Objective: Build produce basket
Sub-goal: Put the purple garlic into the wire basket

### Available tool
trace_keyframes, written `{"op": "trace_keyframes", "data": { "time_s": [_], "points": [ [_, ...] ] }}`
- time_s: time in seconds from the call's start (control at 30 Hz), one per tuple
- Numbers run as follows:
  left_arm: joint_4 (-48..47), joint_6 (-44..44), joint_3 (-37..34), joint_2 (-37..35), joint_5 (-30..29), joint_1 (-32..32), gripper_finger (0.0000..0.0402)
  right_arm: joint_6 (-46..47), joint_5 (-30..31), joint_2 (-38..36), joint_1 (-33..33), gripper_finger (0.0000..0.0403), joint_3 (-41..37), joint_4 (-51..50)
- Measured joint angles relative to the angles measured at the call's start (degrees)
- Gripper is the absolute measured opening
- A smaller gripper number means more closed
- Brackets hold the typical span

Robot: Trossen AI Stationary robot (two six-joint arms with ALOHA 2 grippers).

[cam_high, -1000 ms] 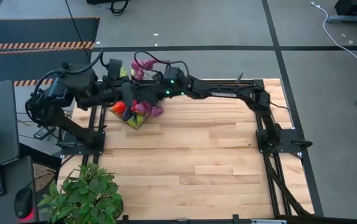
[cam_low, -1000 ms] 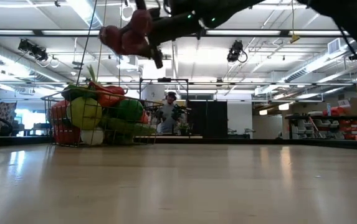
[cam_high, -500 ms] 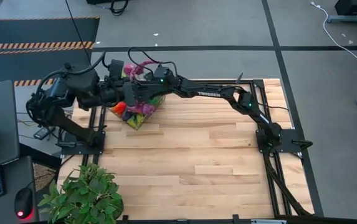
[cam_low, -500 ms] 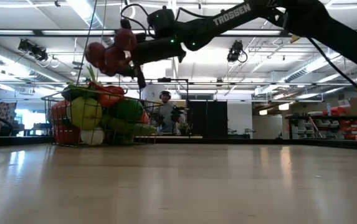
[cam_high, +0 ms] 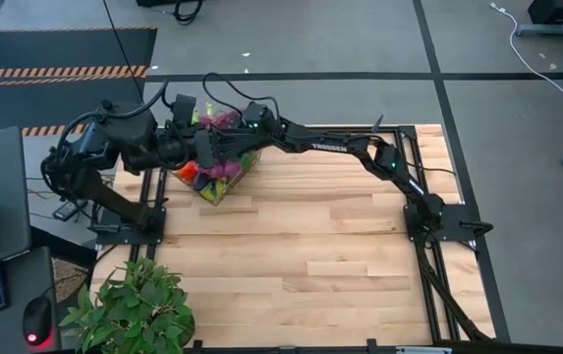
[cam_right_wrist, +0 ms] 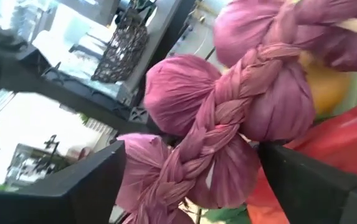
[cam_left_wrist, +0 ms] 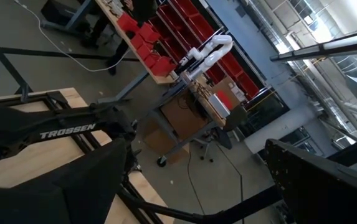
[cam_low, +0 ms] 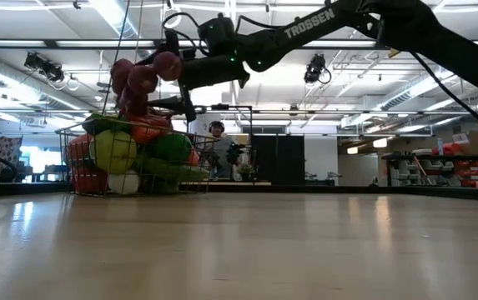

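Wooden table (cam_high: 340, 246): your basket (cam_low: 138, 158) of produce (cam_low: 113, 150) sits at its far left corner; your right gripper (cam_low: 168, 87), letting go of purple grapes (cam_low: 138, 79), hovers above it; left gripper (cam_high: 197, 147) beside it, jaw state unclear

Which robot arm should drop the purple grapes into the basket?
The right one. Its claw is already letting go of the purple grapes just above the piled basket. The left claw waits beside the basket, holding no produce that I can see.
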Motion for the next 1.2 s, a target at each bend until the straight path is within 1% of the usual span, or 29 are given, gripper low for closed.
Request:
{"op": "trace_keyframes", "data": {
  "time_s": [0.13,0.2,0.33,0.4,0.47,0.6,0.8,0.93,1.03,1.1,1.2],
  "points": [
    [-0.24,0.00,0.00,0.00,-0.01,-0.01,0.0387,-0.25,-4.17,-0.15,0.11,0.0384,-0.02,2.24],
    [-0.39,0.02,0.00,0.00,-0.02,0.00,0.0387,0.26,-4.68,-0.32,0.11,0.0385,-0.02,5.12],
    [-0.46,0.06,0.00,0.00,-0.02,0.00,0.0387,4.92,-3.98,-0.83,-0.22,0.0385,-0.02,11.83],
    [-0.75,0.07,0.00,0.00,-0.02,0.00,0.0387,5.47,-3.40,-1.07,-0.61,0.0384,0.04,11.80],
    [-1.21,0.00,0.00,0.00,0.00,0.00,0.0387,5.44,-3.91,-1.03,-0.91,0.0383,0.03,9.71],
    [-1.31,-0.02,0.00,0.00,-0.02,0.00,0.0387,1.25,-4.07,-0.94,-0.96,0.0382,-0.04,6.23],
    [-1.31,-0.04,0.00,0.00,0.00,-0.10,0.0387,-1.54,-2.13,-0.94,-1.56,0.0382,-0.04,7.83],
    [-1.34,-0.04,0.00,0.00,0.00,-0.44,0.0387,-1.68,-1.84,-0.94,-2.36,0.0382,-0.04,11.32],
    [-1.80,-0.04,0.00,0.00,0.01,-0.46,0.0387,-0.96,-0.16,-0.94,-2.80,0.0382,-0.04,12.75],
    [-1.81,-0.05,0.00,0.00,0.00,-0.44,0.0387,-1.02,0.65,-0.94,-2.91,0.0382,-0.04,12.54],
    [-1.81,-0.07,0.00,0.00,0.00,-0.44,0.0387,-4.46,0.81,-0.94,-2.92,0.0382,-0.02,8.36]
  ]
}}
